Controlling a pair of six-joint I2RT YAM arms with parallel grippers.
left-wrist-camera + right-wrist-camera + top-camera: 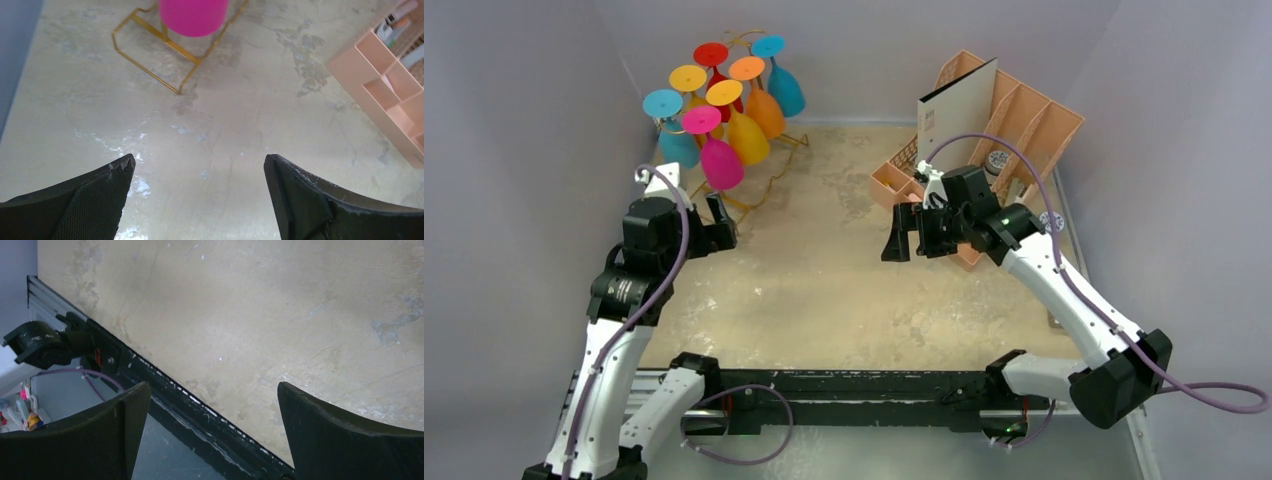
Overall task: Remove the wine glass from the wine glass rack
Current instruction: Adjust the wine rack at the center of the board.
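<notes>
Nothing is done yet. The wine glasses [746, 110] all hang bowl-down on the wine glass rack [776, 168], at eleven o'clock on the worktop [824, 300]. Your left tool [716, 222] is spread wide and empty, just at six o'clock of the pink wine glass [721, 162], the nearest one. The right tool [904, 235], also apart and empty, hovers near the middle. You have yet to reach, grip and unhook.

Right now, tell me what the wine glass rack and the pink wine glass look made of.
The wine glass rack: thin bent wire, likely metal, glossy gold finish. The pink wine glass: opaque coloured bowl with a soft sheen and nothing showing through, so probably plastic rather than glass.
</notes>
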